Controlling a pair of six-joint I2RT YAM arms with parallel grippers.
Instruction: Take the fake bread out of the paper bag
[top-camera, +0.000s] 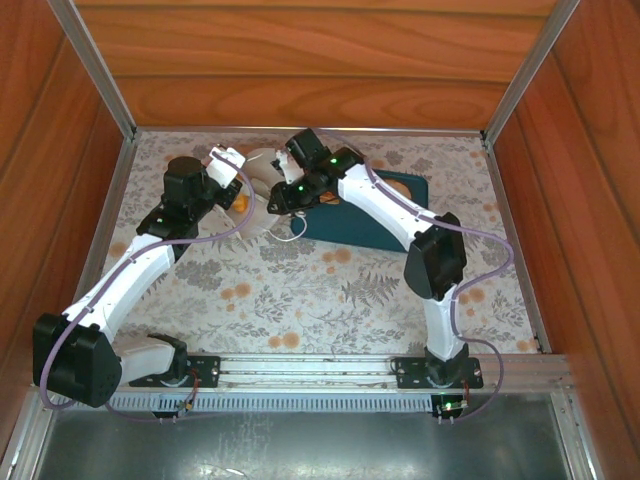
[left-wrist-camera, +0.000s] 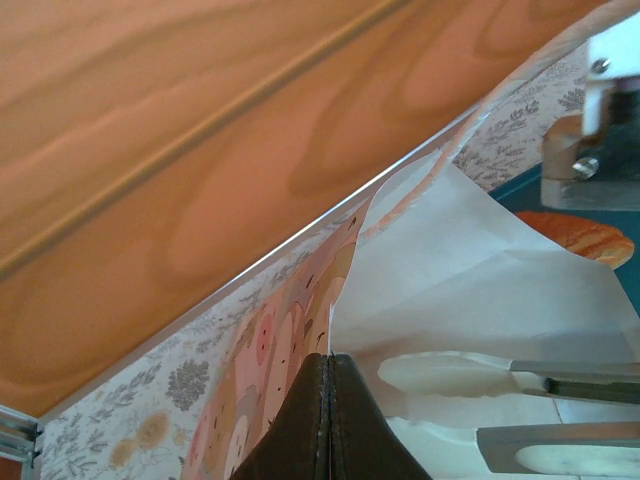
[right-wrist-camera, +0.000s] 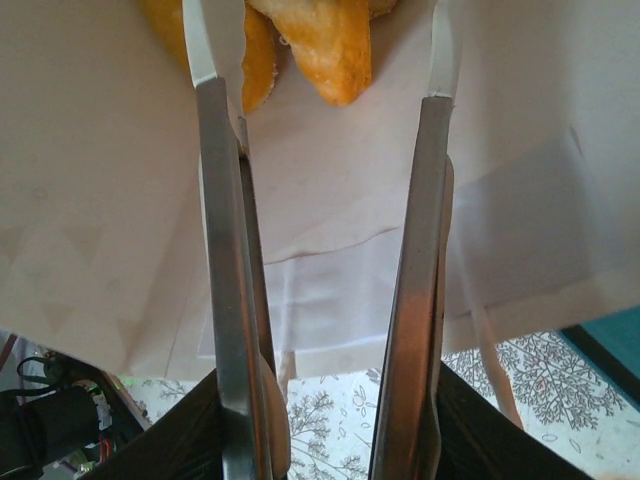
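Reddish wooden panels (top-camera: 300, 60) wall in a worktop (top-camera: 300, 290) covered with a pale cloth printed with grey leaves and orange flowers. Toward its far side, the fake bread (right-wrist-camera: 330, 35), golden-brown toy pastries with tapered ends, sits deep inside the small white paper bag (left-wrist-camera: 460, 280). In the right wrist view two pieces show at the bag's inner end, one pointing down between the fingertips and another just beside the left-hand finger. The right end effector (right-wrist-camera: 322, 60) reaches in through the bag's mouth. Its long metal fingers with white tips are spread apart, with plain white paper showing in the gap, and neither finger can be seen pressing on a pastry. The left end effector (left-wrist-camera: 328, 395) is at the bag's rim on the other side. Its dark fingers are pressed together, pinching the paper edge, so the white inside of the bag faces one way and its pink-printed outside faces the other. Past the rim, in the left wrist view, another golden-brown piece (left-wrist-camera: 588, 240) shows against a teal rectangular tray (top-camera: 385, 225). That tray lies just to the right of the bag, under the right arm's forearm. Both white arms bend inward from their bases, which are bolted to an aluminium rail (top-camera: 300, 372) at the near edge.
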